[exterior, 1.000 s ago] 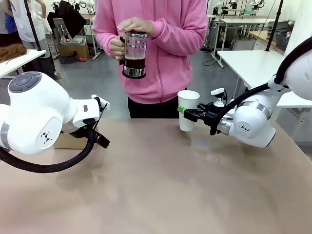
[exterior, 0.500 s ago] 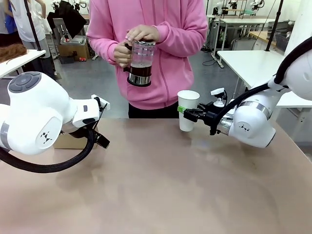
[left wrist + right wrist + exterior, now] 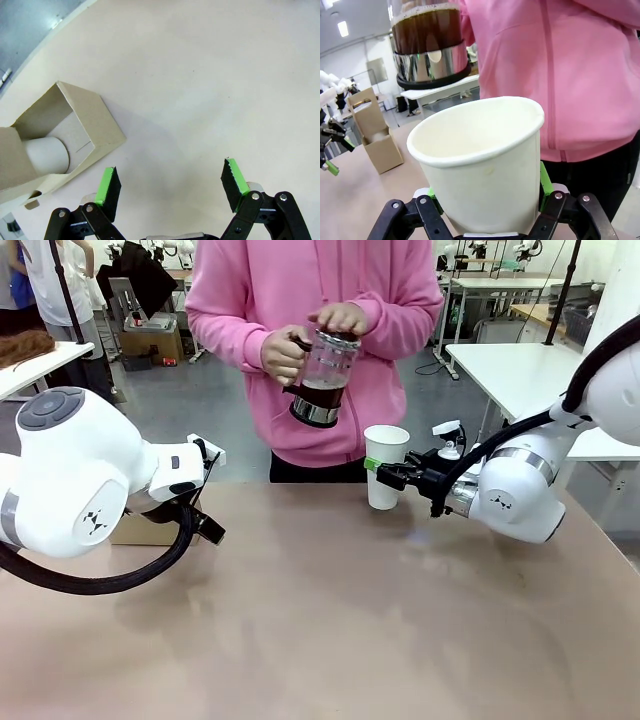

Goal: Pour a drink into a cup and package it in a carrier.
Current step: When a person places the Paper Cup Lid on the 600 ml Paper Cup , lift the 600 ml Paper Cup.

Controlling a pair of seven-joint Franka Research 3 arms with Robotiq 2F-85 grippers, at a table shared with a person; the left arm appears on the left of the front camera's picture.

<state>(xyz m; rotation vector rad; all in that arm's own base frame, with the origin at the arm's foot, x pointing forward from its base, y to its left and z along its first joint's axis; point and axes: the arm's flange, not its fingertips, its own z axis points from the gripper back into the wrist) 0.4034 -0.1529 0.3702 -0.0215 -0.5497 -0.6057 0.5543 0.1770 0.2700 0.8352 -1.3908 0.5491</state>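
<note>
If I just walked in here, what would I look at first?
Probably the person in the bright pink top at the far side of the table, tipping a glass jug of dark brown drink. Just below and beside it, the right end effector holds a white paper cup upright. On the left, the open left end effector hovers beside the cardboard carrier.

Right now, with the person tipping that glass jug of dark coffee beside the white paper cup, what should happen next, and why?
Probably the person should bring the clear glass press jug over the white paper cup and tip further. The cup looks empty, the right gripper grips it upright, and the tilted jug is beside its rim, not above.
</note>
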